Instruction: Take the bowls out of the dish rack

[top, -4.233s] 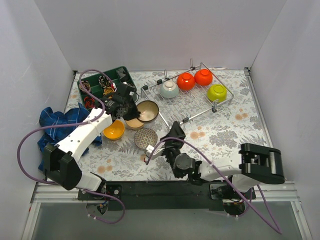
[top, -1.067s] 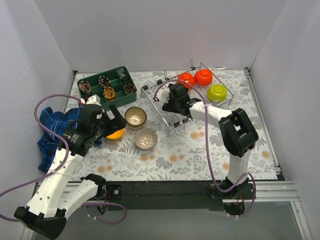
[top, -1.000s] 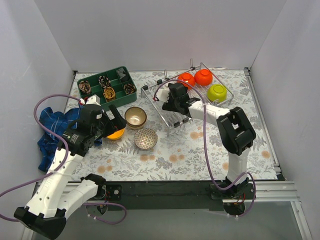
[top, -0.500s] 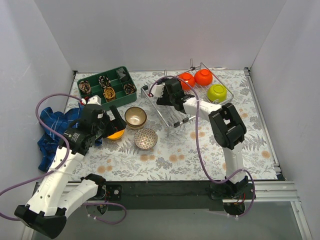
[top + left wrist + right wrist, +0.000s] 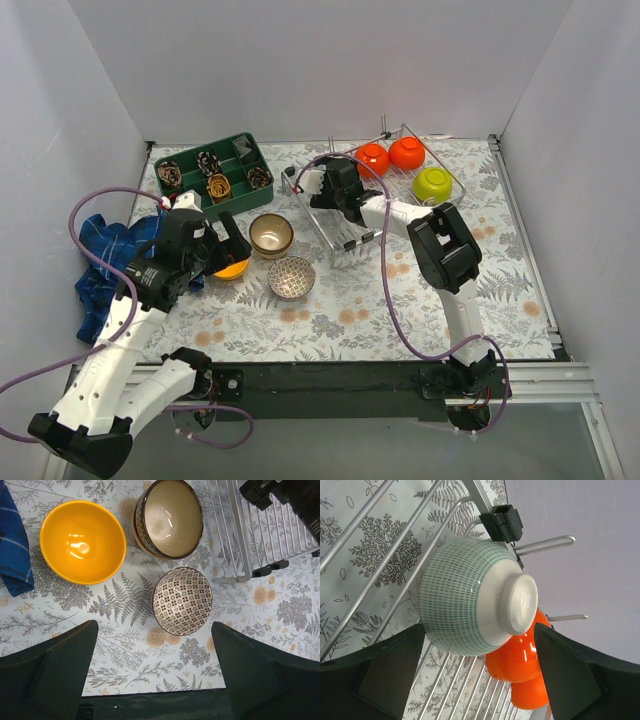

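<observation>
Nearest the arm bases, out on the worktop (image 5: 340, 315): white lattice-patterned bowl (image 5: 291, 277), orange-yellow bowl (image 5: 229, 268), then a beige and dark brown pair (image 5: 271, 234), apparently nested one in the other. Four of eight unloaded, judging by that. Left gripper (image 5: 153, 630) hovering over these set-down bowls, jaws spread wide, nothing between them.

Farther back, in the dish rack (image 5: 235, 535): four bowls to go. Right gripper (image 5: 480, 627) at the rack's left end, jaws wide apart on either side of the pale grey-green bowl (image 5: 470, 597), not closed on it; contact impossible to tell. That bowl lying with its foot ring toward the wrist camera, hidden under the gripper from above. Just behind it, touching or nearly so, first red-orange bowl (image 5: 372, 160), with second red-orange bowl (image 5: 406, 153) right beside. Lime green bowl (image 5: 434, 185) at the rack's right end, apart from the others.

Roughly halfway through, then. Likely next out: the grey-green one, followed by the remaining three.
</observation>
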`<state>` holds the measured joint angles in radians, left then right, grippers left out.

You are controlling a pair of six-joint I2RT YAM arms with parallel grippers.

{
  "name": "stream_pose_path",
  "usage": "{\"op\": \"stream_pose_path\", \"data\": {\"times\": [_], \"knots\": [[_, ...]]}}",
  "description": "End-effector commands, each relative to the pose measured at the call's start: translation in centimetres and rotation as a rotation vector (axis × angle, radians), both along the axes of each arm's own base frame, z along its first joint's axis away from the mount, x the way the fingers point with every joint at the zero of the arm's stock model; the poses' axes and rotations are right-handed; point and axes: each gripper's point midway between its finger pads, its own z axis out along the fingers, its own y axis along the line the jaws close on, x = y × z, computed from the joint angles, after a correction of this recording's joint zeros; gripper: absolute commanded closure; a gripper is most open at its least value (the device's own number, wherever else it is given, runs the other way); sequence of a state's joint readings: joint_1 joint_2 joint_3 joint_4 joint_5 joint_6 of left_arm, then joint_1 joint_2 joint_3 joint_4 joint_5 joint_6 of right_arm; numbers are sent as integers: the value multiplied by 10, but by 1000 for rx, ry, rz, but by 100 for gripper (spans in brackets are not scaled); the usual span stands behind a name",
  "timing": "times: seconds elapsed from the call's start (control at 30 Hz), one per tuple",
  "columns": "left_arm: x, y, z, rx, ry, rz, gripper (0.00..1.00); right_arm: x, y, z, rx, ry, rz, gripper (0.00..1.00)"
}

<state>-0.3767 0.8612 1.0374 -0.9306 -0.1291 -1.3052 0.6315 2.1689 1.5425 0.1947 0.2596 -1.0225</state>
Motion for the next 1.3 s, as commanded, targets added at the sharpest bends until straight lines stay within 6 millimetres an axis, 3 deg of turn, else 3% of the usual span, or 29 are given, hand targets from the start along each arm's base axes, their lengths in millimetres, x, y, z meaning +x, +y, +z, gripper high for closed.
{"op": "stream_pose_path", "data": {"times": [0.0,0.33,0.37,0.4,0.47,0.5,0.53,0.63,0.87,1.03,1.17,1.27], "knots": [[1,4,12,0,-62,8,2,2,9,-10,0,-28,8,2],[-2,2,13,-24,-68,4,2,-31,-1,-53,7,62,-39,3],[-2,1,14,-27,-71,2,2,-36,1,-47,25,53,-39,3],[-2,1,14,-31,-70,1,2,-47,-5,-60,15,82,-46,3],[-2,0,15,-35,-72,-1,2,-60,-2,-55,62,92,-52,3],[-2,0,15,-38,-73,-3,2,-72,-9,-68,49,122,-57,3],[-2,-1,16,-40,-75,-4,2,-77,-9,-63,70,125,-67,3],[-3,-2,18,-52,-81,-6,2,-104,-14,-78,62,171,-73,3],[-5,-4,23,-72,-97,-14,2,-162,-13,-90,57,224,-70,3],[-4,-4,28,-74,-112,-19,2,-168,-15,-70,110,234,-91,2],[-4,-4,29,-64,-118,-24,2,-161,-7,-30,179,199,-95,2],[-5,-4,30,-61,-118,-34,2,-155,8,10,252,164,-58,2]]}}
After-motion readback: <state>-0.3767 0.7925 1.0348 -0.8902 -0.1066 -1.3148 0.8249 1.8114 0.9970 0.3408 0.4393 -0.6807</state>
